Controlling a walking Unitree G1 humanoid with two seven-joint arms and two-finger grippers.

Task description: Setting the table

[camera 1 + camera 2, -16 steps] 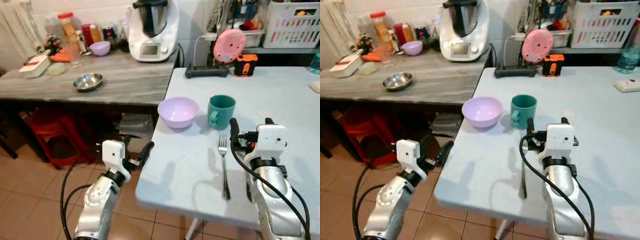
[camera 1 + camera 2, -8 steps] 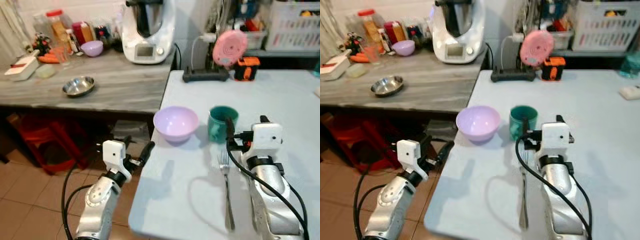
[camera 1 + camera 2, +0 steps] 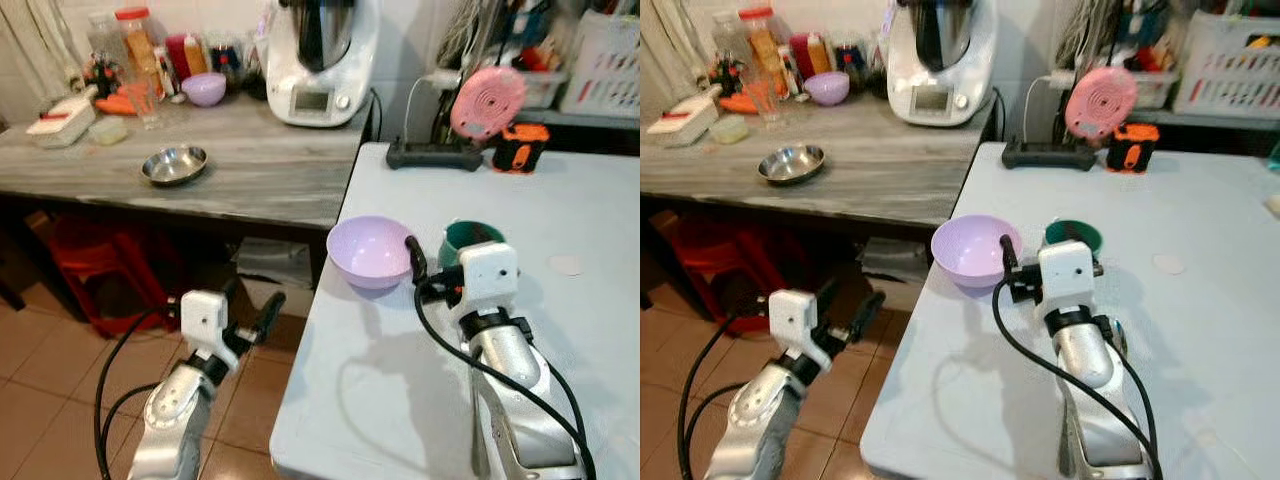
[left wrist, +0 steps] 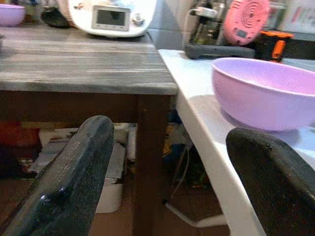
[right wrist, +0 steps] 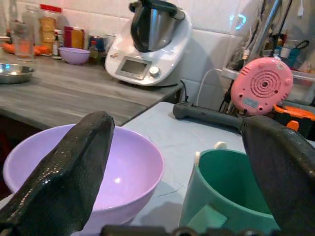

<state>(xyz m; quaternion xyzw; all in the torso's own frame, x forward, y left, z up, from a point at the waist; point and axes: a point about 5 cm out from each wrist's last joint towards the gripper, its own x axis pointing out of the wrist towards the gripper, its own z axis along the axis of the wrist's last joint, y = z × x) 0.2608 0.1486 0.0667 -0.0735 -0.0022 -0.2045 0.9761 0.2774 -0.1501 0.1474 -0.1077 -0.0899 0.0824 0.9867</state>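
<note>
**On the white table, the robot reaches for the dishes**

On the white table [image 3: 600,260] sit a purple bowl [image 3: 370,251] and a green cup [image 3: 472,238], side by side near the table's left edge. Beside it stands a grey counter [image 3: 240,170] with a white kitchen machine [image 3: 322,55] and a small metal bowl [image 3: 174,164].

The right gripper [image 5: 182,177] hovers just in front of the bowl and cup, fingers wide apart, holding nothing. The left gripper [image 4: 167,182] hangs off the table's edge, also spread and empty.

A fork [image 3: 478,440] lies by the right arm. I think it is picking the next dish. Next it should line up on one, then close.
</note>
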